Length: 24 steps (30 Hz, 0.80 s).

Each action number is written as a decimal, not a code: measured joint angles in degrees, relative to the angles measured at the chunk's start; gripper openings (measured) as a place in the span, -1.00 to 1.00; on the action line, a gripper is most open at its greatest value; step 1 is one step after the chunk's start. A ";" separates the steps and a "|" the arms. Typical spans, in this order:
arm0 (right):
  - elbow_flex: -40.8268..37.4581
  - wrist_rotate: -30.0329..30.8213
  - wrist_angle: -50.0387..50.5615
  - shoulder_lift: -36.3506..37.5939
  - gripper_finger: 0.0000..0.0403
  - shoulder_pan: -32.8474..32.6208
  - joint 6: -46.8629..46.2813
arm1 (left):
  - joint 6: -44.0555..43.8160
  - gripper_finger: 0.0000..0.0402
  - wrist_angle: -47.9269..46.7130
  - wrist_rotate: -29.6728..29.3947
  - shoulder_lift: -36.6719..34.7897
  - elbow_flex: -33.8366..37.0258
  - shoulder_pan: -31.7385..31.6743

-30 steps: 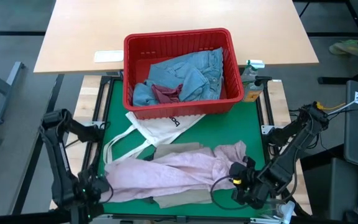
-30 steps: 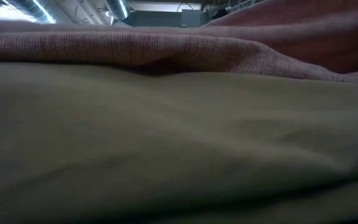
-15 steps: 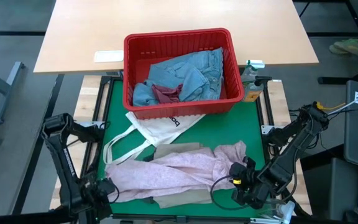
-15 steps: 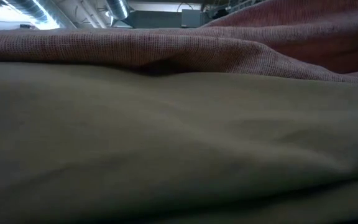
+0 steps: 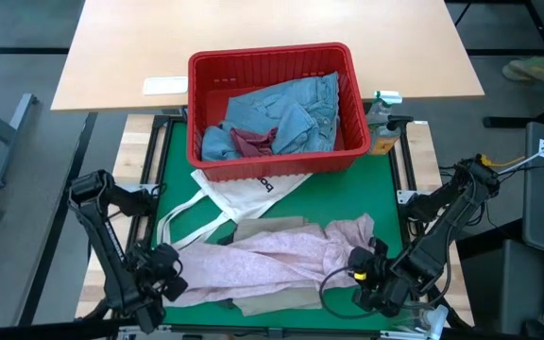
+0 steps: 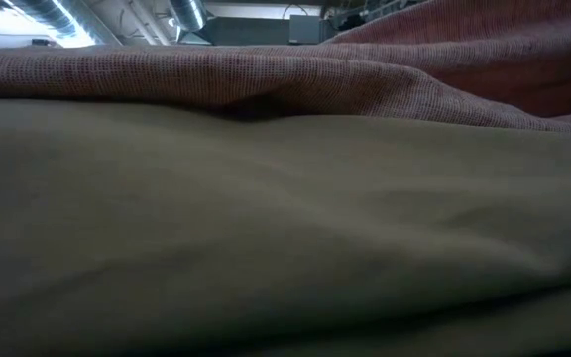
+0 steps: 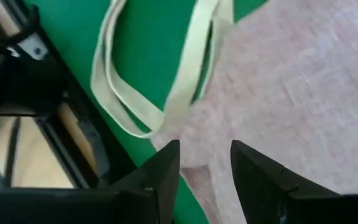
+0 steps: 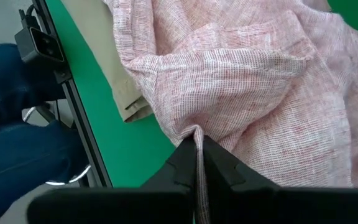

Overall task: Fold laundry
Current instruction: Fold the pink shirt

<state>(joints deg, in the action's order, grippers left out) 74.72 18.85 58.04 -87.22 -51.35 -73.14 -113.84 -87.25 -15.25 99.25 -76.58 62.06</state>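
With the right gripper (image 8: 197, 144) pinched on the mottled pink top (image 5: 253, 264), close the parted left gripper (image 7: 205, 163) on its corner, clear of the tote strap (image 7: 185, 81).

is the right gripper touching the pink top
Touching. The right wrist view shows the right gripper shut on a pinched fold of the pink top.

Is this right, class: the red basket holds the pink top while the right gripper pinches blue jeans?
No, swapped. In the high view the red basket holds blue jeans; the right wrist view shows the right gripper pinching the pink top.
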 joint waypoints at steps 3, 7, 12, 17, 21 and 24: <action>0.00 -0.02 0.02 0.00 -0.93 0.00 1.49 | 0.24 -0.32 -2.55 0.15 -1.47 0.02 -0.59; 0.00 -0.57 0.09 0.00 -0.93 0.00 1.59 | 3.07 -0.33 -2.82 -0.58 -8.01 2.04 -1.77; 0.00 -0.92 0.29 0.00 -0.93 0.00 1.60 | 2.60 -0.33 0.80 -4.97 -20.74 11.71 -2.62; 0.00 -0.90 0.37 0.00 -0.93 0.00 1.59 | 1.71 -0.33 25.66 -4.59 -32.64 27.13 -2.68; 0.00 -0.90 0.39 0.00 -0.93 0.00 1.59 | 3.24 -0.33 40.90 -4.59 -36.76 35.76 -3.13; 0.00 -0.84 0.39 0.00 -0.93 0.00 1.59 | 1.98 -0.33 42.77 -2.91 -37.11 38.67 -3.60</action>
<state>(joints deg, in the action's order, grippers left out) 74.72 18.01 58.43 -87.22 -51.35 -71.55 -111.86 -44.48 -18.16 62.14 -37.91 58.46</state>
